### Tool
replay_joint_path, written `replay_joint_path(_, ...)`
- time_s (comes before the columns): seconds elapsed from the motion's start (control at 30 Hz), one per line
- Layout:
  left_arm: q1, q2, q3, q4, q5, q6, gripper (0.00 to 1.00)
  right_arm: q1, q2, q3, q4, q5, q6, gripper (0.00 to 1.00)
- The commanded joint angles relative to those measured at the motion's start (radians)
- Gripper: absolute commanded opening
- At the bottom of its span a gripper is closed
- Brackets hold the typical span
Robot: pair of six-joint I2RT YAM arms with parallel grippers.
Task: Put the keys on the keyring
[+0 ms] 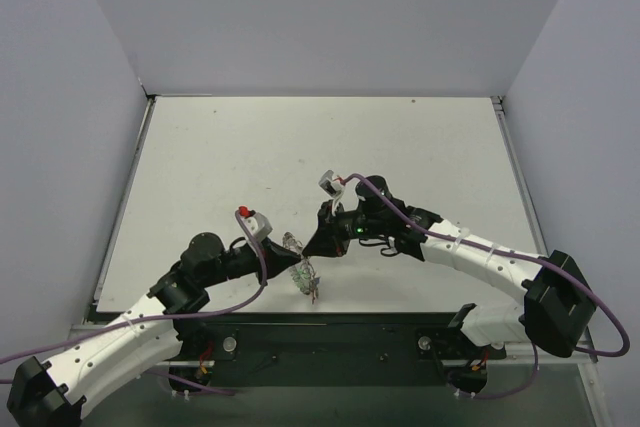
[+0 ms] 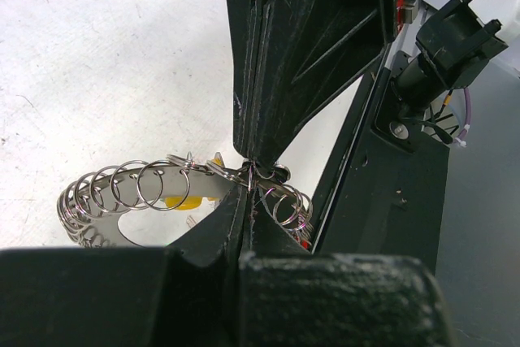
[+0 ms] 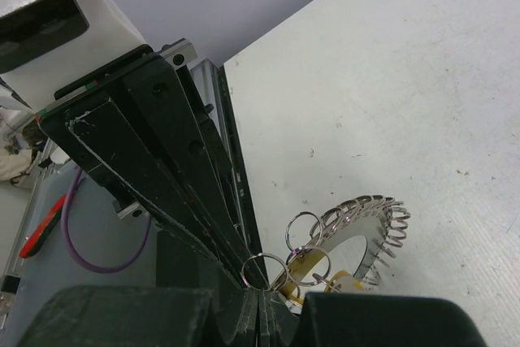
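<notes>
Pinch point hard to read: in both wrist views the black fingers of the two hands meet tip to tip and cover the stretch of keyring (image 2: 97, 201) between them, so only its coiled loops to either side show. From the top view the keyring (image 1: 300, 265) is a small glinting tangle, and the bits hanging under it are too small to tell apart. One yellow key head (image 2: 185, 201) peeks out behind the loops, and shows again in the right wrist view (image 3: 307, 259). A sliver of red at the ring's far end is too cut off to name. The ring hangs clear of the table (image 1: 300, 137). The table is pale and speckled, with grey walls (image 1: 80, 97) on three sides. The keyring sits near the table's near edge, about mid-width. A purple cable (image 1: 262, 265) loops along the left arm. Left arm comes in low from the near-left corner, elbow bent, forearm angled toward centre. Left hand (image 2: 247, 193) is clenched, its tips pinching the keyring's rim. Right arm sweeps in from the near-right corner in a long arc, wrist camera raised. Right hand (image 3: 262, 294) is likewise clamped tight, its tips nipping one small loop of the keyring (image 3: 366, 217), just against the left hand's tips.
</notes>
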Motion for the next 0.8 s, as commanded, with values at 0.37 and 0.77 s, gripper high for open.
replay_joint_path(0.37, -0.012, -0.097, 0.008, 0.166, 0.035, -0.032, 0.00, -0.031, 0.004, -0.041, 0.071, 0.036, -0.008, 0.00)
replay_joint_path(0.77, -0.012, -0.081, 0.008, 0.143, 0.011, -0.026, 0.00, -0.033, -0.048, -0.030, 0.054, 0.045, -0.003, 0.00)
